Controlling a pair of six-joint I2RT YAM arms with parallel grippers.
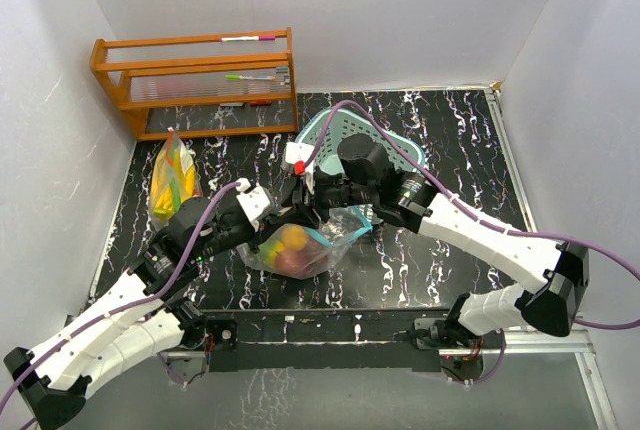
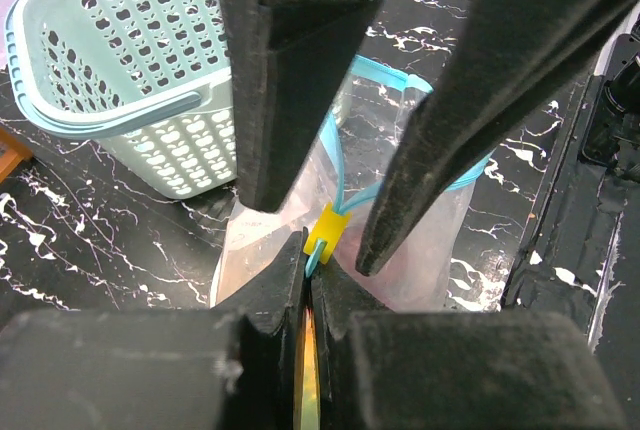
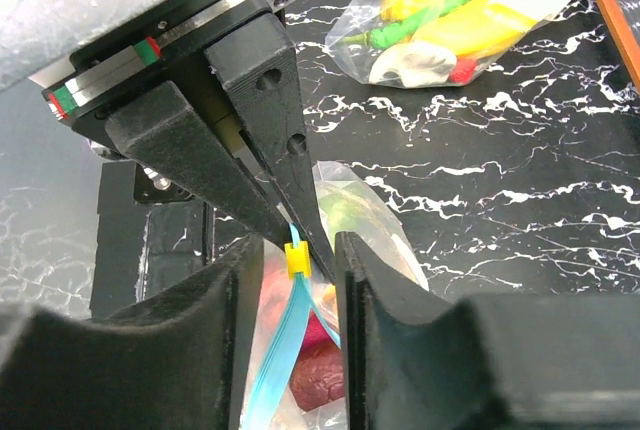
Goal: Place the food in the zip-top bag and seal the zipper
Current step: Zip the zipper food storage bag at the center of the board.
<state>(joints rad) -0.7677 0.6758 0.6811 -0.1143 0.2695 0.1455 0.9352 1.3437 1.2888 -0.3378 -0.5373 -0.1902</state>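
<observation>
Left gripper (image 2: 307,255) clamps the zipper (image 3: 277,345) at its end, seemingly just behind the yellow slider (image 3: 294,258). Right gripper (image 3: 292,275), jaws parted, straddles that slider; the zipper runs toward the right arm.

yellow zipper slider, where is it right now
Top view: mid-table, near side of the teal basket. The slider rides the zip-top bag's blue track between the right gripper's open fingers, beside the left gripper's pinch.

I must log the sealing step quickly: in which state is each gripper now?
Left gripper: closed, pinching the zip-top bag at its zipper edge.
Right gripper: open, jaws apart on either side of the yellow slider.
</observation>
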